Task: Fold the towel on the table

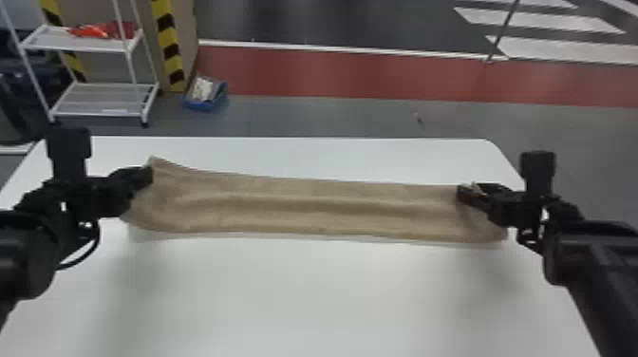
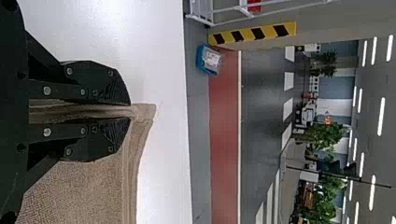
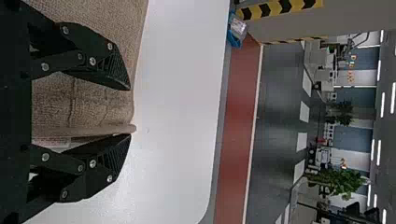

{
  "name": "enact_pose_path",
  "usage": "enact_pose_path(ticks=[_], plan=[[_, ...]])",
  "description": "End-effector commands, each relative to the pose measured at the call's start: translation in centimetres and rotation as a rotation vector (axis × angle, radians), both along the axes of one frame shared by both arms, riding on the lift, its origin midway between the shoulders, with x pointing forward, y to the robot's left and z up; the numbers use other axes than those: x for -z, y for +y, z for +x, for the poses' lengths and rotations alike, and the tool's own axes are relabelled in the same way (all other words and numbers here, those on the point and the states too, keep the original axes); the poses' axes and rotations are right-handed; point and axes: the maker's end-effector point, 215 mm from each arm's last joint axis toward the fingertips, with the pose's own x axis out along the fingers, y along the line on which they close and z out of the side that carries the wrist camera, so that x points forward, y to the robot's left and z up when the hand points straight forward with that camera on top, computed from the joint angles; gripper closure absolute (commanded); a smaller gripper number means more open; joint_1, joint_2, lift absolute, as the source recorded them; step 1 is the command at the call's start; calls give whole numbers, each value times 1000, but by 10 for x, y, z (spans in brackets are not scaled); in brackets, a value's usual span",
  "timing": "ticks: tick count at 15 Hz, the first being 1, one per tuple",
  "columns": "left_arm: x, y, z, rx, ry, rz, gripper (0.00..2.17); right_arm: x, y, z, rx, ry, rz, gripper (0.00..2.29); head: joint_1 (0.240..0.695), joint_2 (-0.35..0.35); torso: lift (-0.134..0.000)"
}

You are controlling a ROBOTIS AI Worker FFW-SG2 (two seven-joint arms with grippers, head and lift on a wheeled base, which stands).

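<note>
Head view: the towel (image 1: 304, 205) is spread as a long strip over the tabletop (image 1: 304, 294), between the left hand (image 1: 146, 175) at one end and the right hand (image 1: 463, 192) at the other. Left wrist view: the left hand (image 2: 130, 112) is closed to a thin gap, with layered towel edge pinched in it and a bit poking out past the fingertips. Right wrist view: the right hand (image 3: 130, 112) is part open with nothing clamped, a raised towel edge sitting between its fingers, close to one of them.
</note>
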Motion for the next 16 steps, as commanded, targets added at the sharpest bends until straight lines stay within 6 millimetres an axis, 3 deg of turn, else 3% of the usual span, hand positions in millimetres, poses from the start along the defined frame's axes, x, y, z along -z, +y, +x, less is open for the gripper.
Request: enact_pose_path(ticks=[1,9,10,11,16], plan=[[3,0,-3,3,12,0,998,0,0,0,-1,1,-4,623,695,-124,-128],[7,0,-7,6,31,8,998,-9,5,10,-22,-13,-32,664,695,-121,-128],[8,1,-8,4,32,8,998,-8,4,9,-24,-7,-36,886,695,-121,-128],[9,2,-9,4,34,11,998,-7,3,9,-21,1,-36,937,695,-120,-128],[9,3,-9,3,35,14,998,-5,3,7,-18,3,-30,846,695,-119,-128]])
